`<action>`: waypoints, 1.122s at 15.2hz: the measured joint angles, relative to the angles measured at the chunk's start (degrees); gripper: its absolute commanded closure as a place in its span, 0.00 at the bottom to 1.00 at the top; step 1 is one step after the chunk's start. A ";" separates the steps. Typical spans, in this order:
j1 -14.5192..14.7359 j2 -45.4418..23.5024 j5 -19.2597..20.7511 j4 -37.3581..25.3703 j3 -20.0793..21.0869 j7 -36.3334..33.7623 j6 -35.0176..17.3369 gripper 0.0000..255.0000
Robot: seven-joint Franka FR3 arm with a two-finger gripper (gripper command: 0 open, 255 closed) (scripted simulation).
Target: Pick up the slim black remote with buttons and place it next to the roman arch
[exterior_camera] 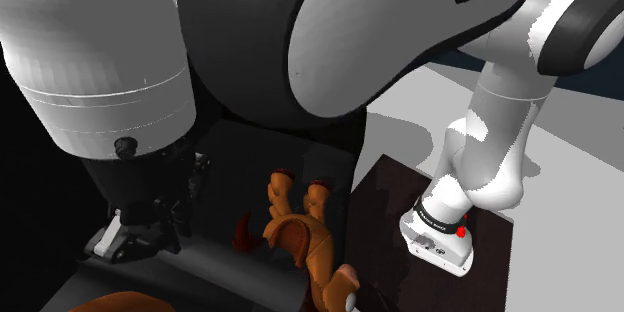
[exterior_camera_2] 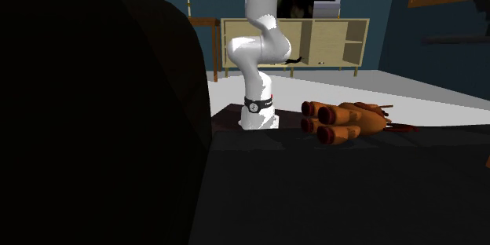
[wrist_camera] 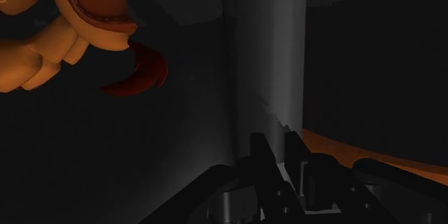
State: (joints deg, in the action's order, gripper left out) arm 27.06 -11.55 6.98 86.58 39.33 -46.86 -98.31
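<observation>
Claw point(wrist_camera: 275, 147), its fingers slightly parted and gripping nothing, hangs low over the dim counter point(wrist_camera: 143, 158) near an orange ridged object point(wrist_camera: 43, 50).

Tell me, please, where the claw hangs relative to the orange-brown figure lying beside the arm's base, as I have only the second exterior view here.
Observer: The claw hangs low, to the shoulder view's left of the orange-brown figure and apart from it.
Operator: Thank you. What lies ahead of the claw?
Observer: The wrist view looks towards the figure's dark red curved tip, some way beyond the claw.
Operator: Is anything closer?
Observer: An orange strip runs just past the claw in the wrist view; I cannot tell what it is.
</observation>
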 measured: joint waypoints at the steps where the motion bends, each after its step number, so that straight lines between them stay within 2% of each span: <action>1: -0.16 0.26 -0.16 1.06 -0.02 0.05 -0.84 1.00; 17: -0.72 -0.47 0.58 12.66 -0.53 -0.46 -12.97 1.00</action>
State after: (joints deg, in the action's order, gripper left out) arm 26.34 -12.02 7.57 99.24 38.80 -47.32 -111.28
